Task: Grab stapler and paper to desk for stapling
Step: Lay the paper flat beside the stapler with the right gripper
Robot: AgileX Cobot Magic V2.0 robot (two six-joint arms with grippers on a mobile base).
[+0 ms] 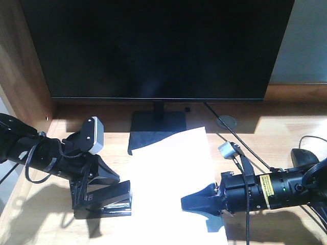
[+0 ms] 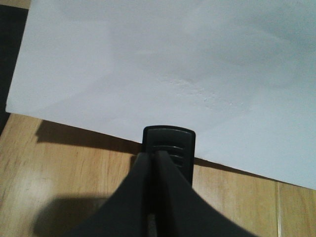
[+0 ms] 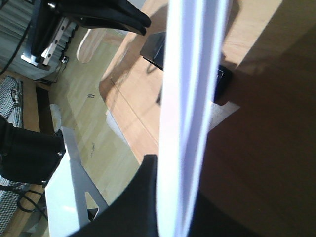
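Left gripper (image 1: pixel 116 190) clamped on small black stapler (image 1: pixel 110 202), low on pale wood-grain bench (image 1: pixel 286 127), at left edge of white paper sheet (image 1: pixel 171 168). Right gripper (image 1: pixel 189 202) pinches sheet's edge. Delivery seems done; next, feed sheet into stapler's mouth.

You have the left gripper (image 1: pixel 110 182) clamped on the stapler (image 1: pixel 113 203), which seems to rest on the desk (image 1: pixel 286 135) just beside the left edge of the paper (image 1: pixel 168 173). Your right gripper (image 1: pixel 193 202) reaches in from the right with its tapered fingers pinched together at the sheet's right edge, while the paper's far edge meets the stand base (image 1: pixel 156 125) of the black monitor (image 1: pixel 153 46). A dark mouse (image 1: pixel 304 157) sits at the far right, and the brown side panel (image 1: pixel 20 61) rises on the left.
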